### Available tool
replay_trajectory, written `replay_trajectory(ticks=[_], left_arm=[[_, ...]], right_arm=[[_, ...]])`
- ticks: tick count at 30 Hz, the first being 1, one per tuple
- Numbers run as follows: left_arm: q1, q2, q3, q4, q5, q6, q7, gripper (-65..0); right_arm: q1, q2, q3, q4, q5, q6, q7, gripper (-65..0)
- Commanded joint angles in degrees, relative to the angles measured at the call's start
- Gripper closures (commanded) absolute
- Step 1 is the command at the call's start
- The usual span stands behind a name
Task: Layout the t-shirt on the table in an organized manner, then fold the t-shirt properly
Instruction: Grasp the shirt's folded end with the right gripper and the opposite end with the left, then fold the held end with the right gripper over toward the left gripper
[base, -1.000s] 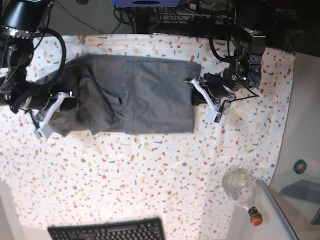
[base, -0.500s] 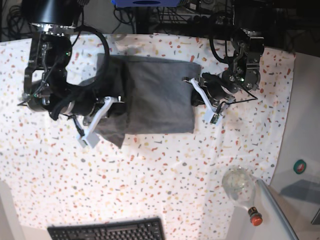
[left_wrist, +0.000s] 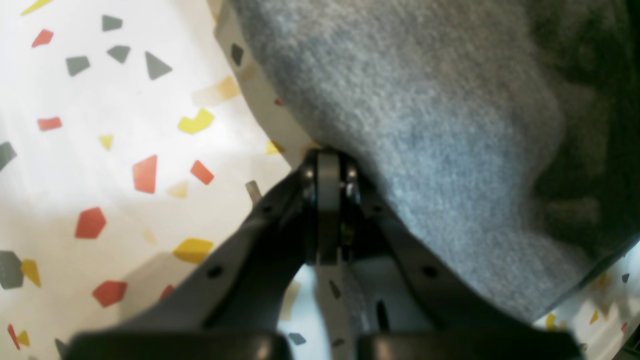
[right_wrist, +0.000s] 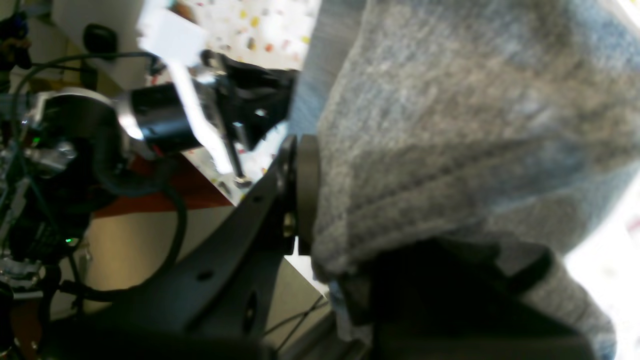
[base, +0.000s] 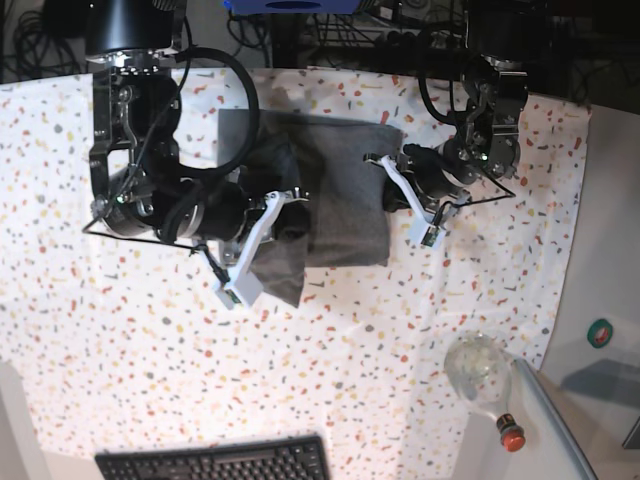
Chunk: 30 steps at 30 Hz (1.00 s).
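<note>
T-shirt (base: 340, 200) edges pinched – both claws seemingly closed

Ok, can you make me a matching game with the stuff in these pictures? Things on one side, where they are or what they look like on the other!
Things:
1. t-shirt
2. keyboard
3. bottle
4. table

Clues:
A. black, at the bottom edge
B. grey, pinched by both grippers
C. white with colourful flecks
D. clear, lying on its side with a red cap

Pairs: 1-B, 2-A, 3-D, 4-C
</note>
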Motion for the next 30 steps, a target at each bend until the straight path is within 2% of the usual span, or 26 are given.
replay_trajectory(ticks=[1, 6, 10, 15, 30], left_arm=[[0.23, -0.19, 0.13, 0.28, 1.19, 0.24, 1.78, 0.0], [0.31, -0.19, -0.31, 0.28, 1.19, 0.24, 1.78, 0.0], [0.40, -0.19, -0.40, 0.28, 1.19, 0.24, 1.78, 0.0], [0.49, -0.63, -0.48, 0.28, 1.19, 0.24, 1.78, 0.0], [3.39, -1.86, -1.36, 6.09, 1.10, 0.24, 2.04, 0.0]], right_arm=[[1.34, -0.15, -0.92, -0.21, 1.54, 0.01, 1.20, 0.0], [2.31, -0.24, -5.41, -4.96, 1.54, 0.01, 2.61, 0.0], [3.01, -0.24, -8.84, -7.07, 1.54, 0.01, 7.36, 0.0], [5.74, -0.06, -9.01, -13.75, 1.54, 0.01, 8.76, 0.0], [6.97, -0.15, -9.10, -23.25, 1.71, 0.01, 12.28, 0.0]])
